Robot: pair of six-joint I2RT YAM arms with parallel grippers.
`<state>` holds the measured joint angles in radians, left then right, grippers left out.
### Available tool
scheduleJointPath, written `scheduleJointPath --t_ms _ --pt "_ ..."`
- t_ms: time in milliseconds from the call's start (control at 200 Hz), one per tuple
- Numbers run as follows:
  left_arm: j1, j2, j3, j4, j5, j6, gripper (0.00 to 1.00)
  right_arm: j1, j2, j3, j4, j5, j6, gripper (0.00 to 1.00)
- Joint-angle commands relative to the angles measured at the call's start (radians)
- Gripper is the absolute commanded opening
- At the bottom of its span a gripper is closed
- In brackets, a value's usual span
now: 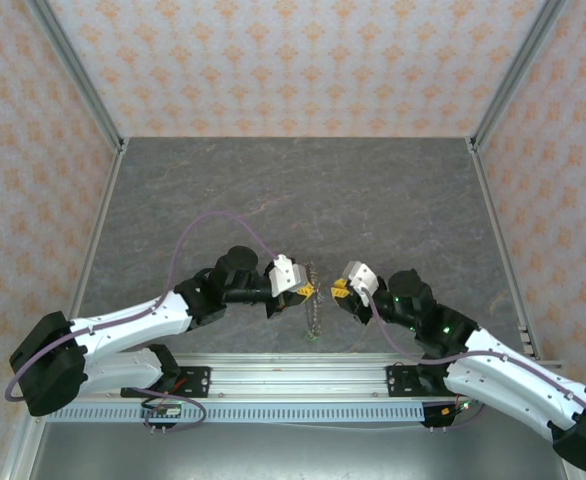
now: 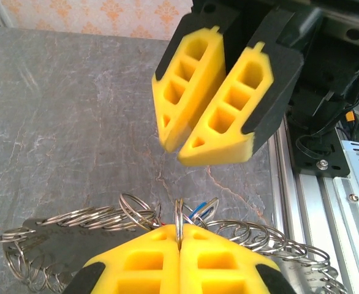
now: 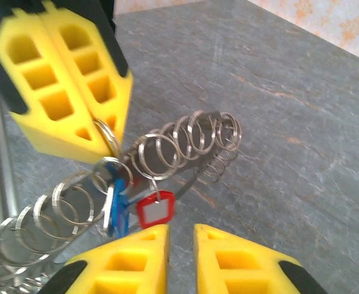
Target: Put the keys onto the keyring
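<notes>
The keyring (image 3: 185, 138) is a long chain of linked silvery rings, lifted off the grey table (image 1: 293, 190). My left gripper (image 2: 180, 231) is shut on one ring (image 2: 179, 211) of it, pinched edge-on between the yellow pads. Two keys hang from the rings, one with a red tag (image 3: 155, 209) and one with a blue tag (image 3: 117, 211). Just short of the red tag, my right gripper (image 3: 181, 229) stands slightly open with nothing between its fingers. From above, the left gripper (image 1: 301, 290) and the right gripper (image 1: 339, 290) face each other, and the keyring (image 1: 313, 312) dangles between them.
An aluminium rail (image 1: 303, 380) with the arm bases runs along the near table edge, right below the grippers. Metal posts (image 1: 78, 75) and patterned walls close in the table on three sides.
</notes>
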<state>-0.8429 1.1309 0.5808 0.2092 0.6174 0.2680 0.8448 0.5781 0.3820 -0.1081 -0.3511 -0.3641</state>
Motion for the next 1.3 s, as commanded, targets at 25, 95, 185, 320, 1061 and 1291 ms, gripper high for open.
scheduleJointPath --t_ms 25,95,185,320,1061,1291 --pt "-0.008 -0.031 0.012 -0.006 0.032 0.044 0.0 0.005 -0.001 0.035 0.051 -0.15 -0.049 0.19" --pt "-0.007 -0.029 0.016 -0.01 0.039 0.048 0.0 0.005 0.015 0.032 0.105 -0.215 -0.06 0.21" --pt "-0.007 -0.027 0.021 -0.013 0.052 0.05 0.0 0.005 0.05 0.052 0.124 -0.249 -0.073 0.21" --pt "-0.007 -0.031 0.025 -0.019 0.056 0.055 0.0 0.005 0.098 0.073 0.134 -0.256 -0.091 0.21" --pt "-0.008 -0.054 0.032 -0.04 0.105 0.083 0.0 0.005 0.166 0.073 0.168 -0.245 -0.078 0.12" --pt "-0.007 -0.053 0.037 -0.068 0.082 0.105 0.0 0.005 0.186 0.097 0.133 -0.273 -0.087 0.0"
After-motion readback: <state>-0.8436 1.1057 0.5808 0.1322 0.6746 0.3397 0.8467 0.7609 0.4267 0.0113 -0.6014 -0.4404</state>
